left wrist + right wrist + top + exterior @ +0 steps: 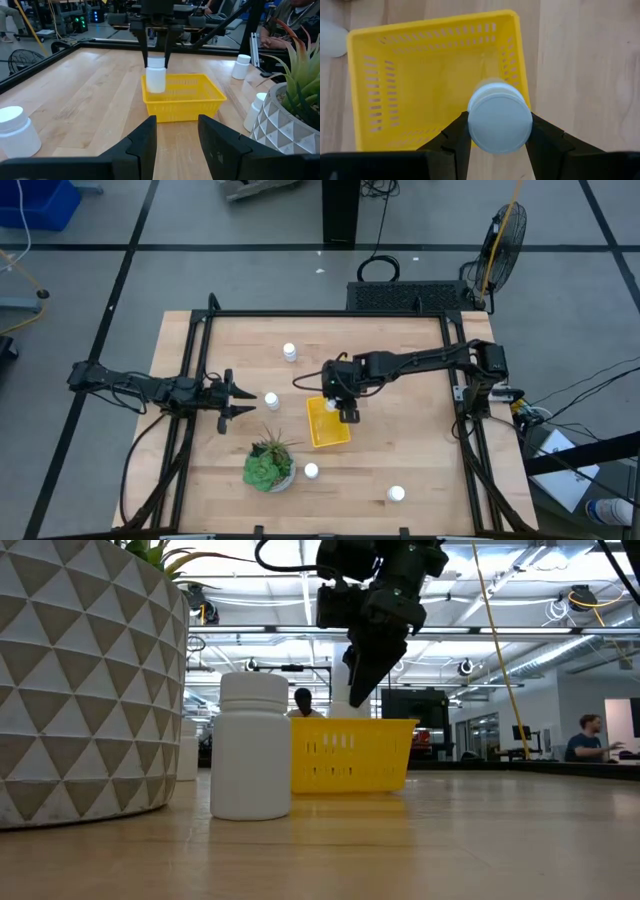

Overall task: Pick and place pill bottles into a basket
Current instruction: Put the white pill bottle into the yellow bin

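Bottle (499, 117) number one hangs clamped between the fingers of the right gripper (345, 409), upright with its cap toward the wrist, and directly beneath it lies the yellow basket (375, 80), which holds nothing yet. From the wrist view the bottle sits over the basket's edge nearest the fingers rather than over its middle, so the drop should wait: my judgement is that the gripper ought to carry it a little farther in, toward the open floor beyond the fingertips, then come down until the base is close to the mesh before the fingers part, or the bottle may catch the rim (170, 78) and tip out. Four more bottles stand on the table away from this gripper: one (271, 400) just past the basket toward the left arm, one (289, 351) farther off toward the table's back, and two (311, 471) (396, 493) toward the front, the first beside the potted plant (268, 465). Left gripper (233, 397) waits at its own side of the table, fingers apart and holding nothing, pointed toward the basket.
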`<act>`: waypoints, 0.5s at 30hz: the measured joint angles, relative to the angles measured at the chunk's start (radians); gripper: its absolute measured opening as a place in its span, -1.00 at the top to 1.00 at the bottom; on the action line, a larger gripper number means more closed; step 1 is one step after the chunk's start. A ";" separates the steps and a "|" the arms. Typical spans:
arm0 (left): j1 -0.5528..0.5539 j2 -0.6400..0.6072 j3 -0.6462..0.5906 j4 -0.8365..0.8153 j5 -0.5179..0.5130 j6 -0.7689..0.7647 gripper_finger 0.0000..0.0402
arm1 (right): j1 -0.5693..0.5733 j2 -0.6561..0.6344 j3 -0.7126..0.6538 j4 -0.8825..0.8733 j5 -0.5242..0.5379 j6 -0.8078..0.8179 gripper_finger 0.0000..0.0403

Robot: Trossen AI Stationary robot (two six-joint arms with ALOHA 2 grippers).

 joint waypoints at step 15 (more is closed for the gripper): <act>0.000 0.000 0.000 0.000 0.000 0.013 0.26 | 0.002 0.000 -0.067 0.006 0.000 0.011 0.31</act>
